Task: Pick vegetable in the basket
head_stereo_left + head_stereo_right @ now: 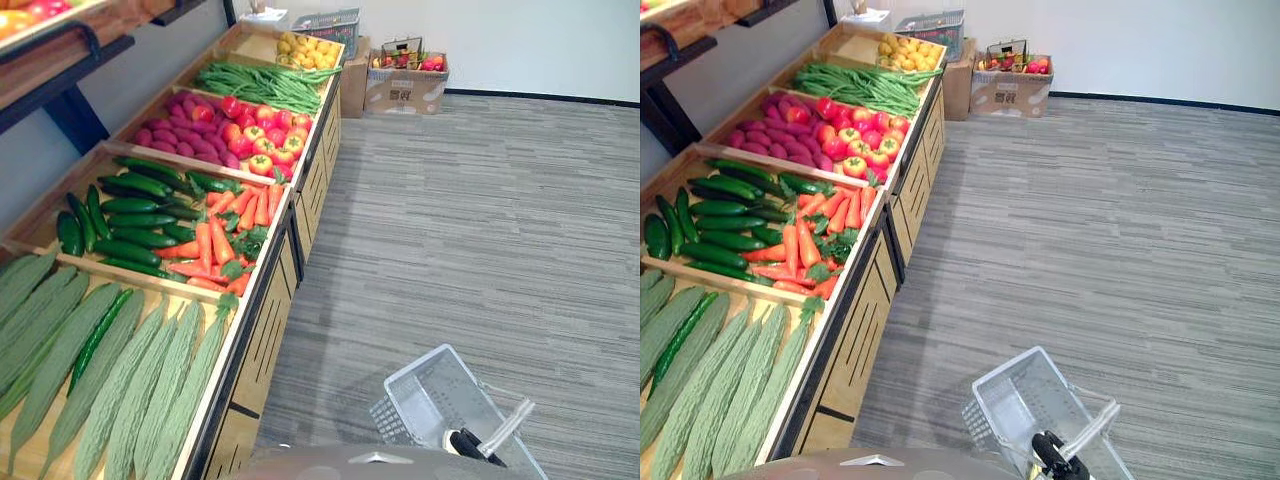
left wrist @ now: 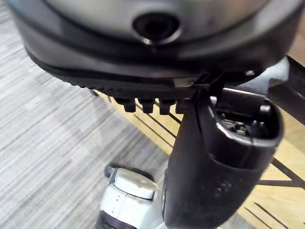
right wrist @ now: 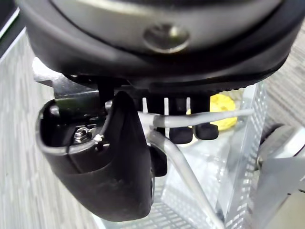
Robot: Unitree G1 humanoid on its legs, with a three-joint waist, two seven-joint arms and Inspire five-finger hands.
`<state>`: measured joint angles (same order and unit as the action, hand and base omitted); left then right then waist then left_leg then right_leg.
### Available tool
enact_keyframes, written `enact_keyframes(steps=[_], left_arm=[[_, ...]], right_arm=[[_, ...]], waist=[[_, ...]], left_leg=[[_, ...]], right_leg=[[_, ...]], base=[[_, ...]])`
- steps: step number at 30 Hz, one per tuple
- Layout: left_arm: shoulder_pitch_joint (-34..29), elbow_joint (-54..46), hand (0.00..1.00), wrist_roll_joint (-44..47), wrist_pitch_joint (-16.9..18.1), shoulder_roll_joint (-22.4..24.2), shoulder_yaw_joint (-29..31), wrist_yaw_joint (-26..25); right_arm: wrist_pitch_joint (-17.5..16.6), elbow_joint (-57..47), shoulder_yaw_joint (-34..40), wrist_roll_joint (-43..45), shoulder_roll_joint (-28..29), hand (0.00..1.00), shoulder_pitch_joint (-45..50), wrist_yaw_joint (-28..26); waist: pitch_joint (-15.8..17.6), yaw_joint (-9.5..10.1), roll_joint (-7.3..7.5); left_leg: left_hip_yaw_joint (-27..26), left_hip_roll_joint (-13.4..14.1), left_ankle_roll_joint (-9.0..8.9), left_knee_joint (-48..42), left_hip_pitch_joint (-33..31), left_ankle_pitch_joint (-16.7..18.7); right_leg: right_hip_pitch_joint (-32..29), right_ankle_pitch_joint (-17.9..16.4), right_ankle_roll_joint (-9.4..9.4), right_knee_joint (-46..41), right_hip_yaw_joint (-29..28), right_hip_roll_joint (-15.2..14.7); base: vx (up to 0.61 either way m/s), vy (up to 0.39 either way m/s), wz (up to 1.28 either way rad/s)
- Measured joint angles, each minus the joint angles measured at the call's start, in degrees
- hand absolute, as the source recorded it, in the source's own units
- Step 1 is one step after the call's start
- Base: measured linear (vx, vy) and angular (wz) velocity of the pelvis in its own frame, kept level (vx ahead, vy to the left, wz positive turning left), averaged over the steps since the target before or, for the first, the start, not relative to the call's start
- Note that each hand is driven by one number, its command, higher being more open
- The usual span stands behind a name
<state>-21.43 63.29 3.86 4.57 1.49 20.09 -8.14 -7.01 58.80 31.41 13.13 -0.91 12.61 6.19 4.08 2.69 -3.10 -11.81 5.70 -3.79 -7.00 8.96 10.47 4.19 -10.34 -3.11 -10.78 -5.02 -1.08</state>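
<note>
Barely started: no vegetable is picked yet. Cucumbers (image 1: 140,212), carrots (image 1: 222,238) and bitter gourds (image 1: 120,385) all lie untouched in their bins on the counter (image 1: 268,345). The white mesh basket (image 1: 425,385) is held low, out from the counter front. It is carried by its handle (image 3: 200,119), round which the right hand (image 3: 114,162) is curled. A yellow thing (image 3: 223,110) is seen at the basket's wall; whether it lies inside cannot be told. The left hand (image 2: 214,181) hangs by the counter front with nothing in it; how far open cannot be told. Judged remaining: approach, grasp, drop into basket.
</note>
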Motion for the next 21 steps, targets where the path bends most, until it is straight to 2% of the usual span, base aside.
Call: enact_keyframes(steps=[6, 11, 15, 18, 21], left_arm=[[-0.83, 0.36, 1.00, 0.07, 0.41, 0.21, -0.78, 0.19], [-0.99, 1.74, 1.00, -0.05, 0.81, -0.22, -3.20, 0.83], [-0.97, 1.83, 1.00, -0.67, 0.83, -0.23, -5.79, 0.57], [-0.96, 1.83, 1.00, -2.23, 0.84, 0.24, -6.74, 0.05], [-0.96, 1.93, 1.00, -2.23, 0.84, 0.58, -7.19, 0.07]], right_arm=[[0.26, 1.62, 0.61, 0.04, -1.31, 0.00, -0.25, -0.83], [0.25, 2.35, -0.66, 0.12, -1.34, 0.00, -1.64, -0.91], [0.23, 2.39, -2.41, 0.10, -1.20, 0.00, -2.30, -1.25], [0.23, 2.23, -2.26, 0.11, -0.71, 0.00, -1.33, -1.43], [0.31, 2.20, 0.09, 0.15, -0.04, 0.00, 0.52, -1.79]], waist=[[-0.04, 0.14, -0.24], [0.06, 0.17, 0.49], [0.21, 0.15, 1.54], [0.32, -0.11, 2.35], [0.31, -0.16, 2.41]], left_leg=[[-0.43, 0.17, 0.07, 2.10, 2.74, -0.44], [-2.68, -0.01, -0.02, 2.21, 3.47, -0.10], [-6.05, -0.35, 0.04, 0.00, 2.30, 2.79], [-6.42, -1.29, 0.24, -0.07, 2.24, 3.32], [-5.94, -2.06, 0.35, 0.09, 2.32, 3.51]], right_leg=[[-0.06, 0.70, 0.50, 0.21, -4.43, 1.25], [-0.97, 3.23, 0.08, 2.15, -9.71, 1.88], [-3.13, 4.74, -1.03, 2.91, -14.60, 2.24], [-4.12, 4.78, -1.14, 2.82, -15.69, 1.61], [-4.78, 4.11, -1.13, 1.05, -14.80, 0.94]], base=[[0.01, -0.023, -0.39], [-0.10, 0.037, -0.56], [-0.17, 0.054, -0.60], [-0.10, 0.047, -0.41], [0.00, 0.030, 0.04]])
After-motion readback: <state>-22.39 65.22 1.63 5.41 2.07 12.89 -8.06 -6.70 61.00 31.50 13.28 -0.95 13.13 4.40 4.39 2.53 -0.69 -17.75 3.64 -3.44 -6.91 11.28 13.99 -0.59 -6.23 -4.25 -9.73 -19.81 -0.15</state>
